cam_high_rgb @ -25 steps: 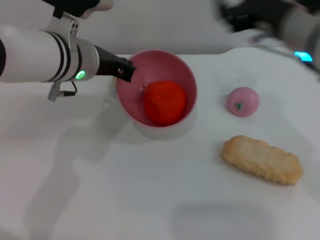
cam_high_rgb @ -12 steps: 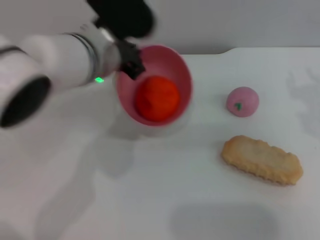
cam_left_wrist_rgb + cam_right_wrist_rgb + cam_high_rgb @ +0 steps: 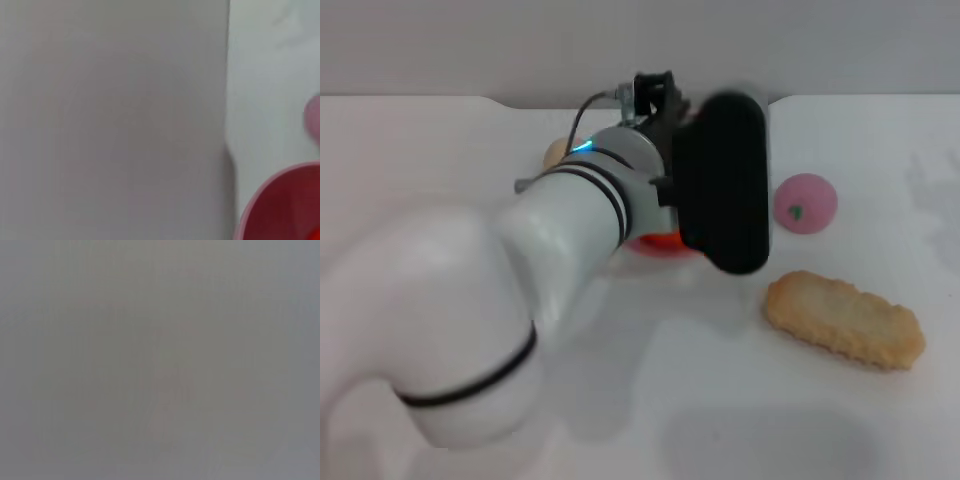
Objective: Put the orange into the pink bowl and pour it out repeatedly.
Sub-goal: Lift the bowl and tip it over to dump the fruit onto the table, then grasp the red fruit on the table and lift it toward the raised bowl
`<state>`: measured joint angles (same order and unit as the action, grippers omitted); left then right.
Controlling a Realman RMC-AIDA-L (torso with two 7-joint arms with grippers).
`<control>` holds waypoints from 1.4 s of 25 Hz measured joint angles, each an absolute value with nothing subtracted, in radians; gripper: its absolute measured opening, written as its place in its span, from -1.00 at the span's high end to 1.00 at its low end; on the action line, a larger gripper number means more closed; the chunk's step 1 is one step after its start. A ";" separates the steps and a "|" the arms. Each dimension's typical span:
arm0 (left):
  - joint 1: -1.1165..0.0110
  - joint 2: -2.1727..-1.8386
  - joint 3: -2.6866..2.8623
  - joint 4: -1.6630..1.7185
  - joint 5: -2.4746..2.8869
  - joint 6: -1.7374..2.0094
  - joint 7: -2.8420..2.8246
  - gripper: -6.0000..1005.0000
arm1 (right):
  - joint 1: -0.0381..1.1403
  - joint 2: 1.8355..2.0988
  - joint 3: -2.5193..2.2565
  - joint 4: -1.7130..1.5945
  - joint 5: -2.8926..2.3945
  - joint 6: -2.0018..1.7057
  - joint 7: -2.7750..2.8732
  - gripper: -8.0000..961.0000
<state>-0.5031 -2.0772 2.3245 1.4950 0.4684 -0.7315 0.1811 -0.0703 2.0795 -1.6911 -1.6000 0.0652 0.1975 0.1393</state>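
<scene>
Right now the left arm [image 3: 560, 260] is filling the middle of the head view, reaching forward over the white counter [image 3: 620, 420], with its dark wrist block [image 3: 722, 180] turned side-on and covering most of what lies behind it. Only a thin strip of the orange [image 3: 655, 241] is showing, peeking out under the wrist inside the bowl. In the head view the pink bowl is hiding almost completely behind the arm. In the left wrist view the pink bowl [image 3: 250, 210] is appearing as a curved pink rim in one corner, with a bit of bright red-orange showing inside that rim, so the orange [image 3: 285, 210] is sitting within the bowl's opening as seen from there. Whether the bowl is standing upright or tilting cannot be told.

The left gripper's jaws are not showing clearly in either view, so whether they are gripping the bowl or standing apart cannot be told.

A small pink fruit [image 3: 805, 203] with a green mark is resting on the counter near the wrist block, on its right. Nearer the camera, a long beige biscuit [image 3: 845, 320] is lying flat, apart from the pink fruit. A small beige ball [image 3: 554, 152] is peeking out behind the left arm, toward the far edge of the counter.

The right arm is nowhere in the head view, and its wrist view is showing only flat grey.
</scene>
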 joint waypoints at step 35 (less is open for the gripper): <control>-0.549 -2.066 1.977 1.610 0.419 -1.086 -0.360 0.90 | 0.105 2.068 -1.714 -1.567 0.204 0.479 0.058 -0.28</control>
<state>-0.5488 -2.0657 1.9767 1.6104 0.4187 -1.0864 -0.3600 0.1052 2.0677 -1.7139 -1.5669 0.2041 0.4787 0.0581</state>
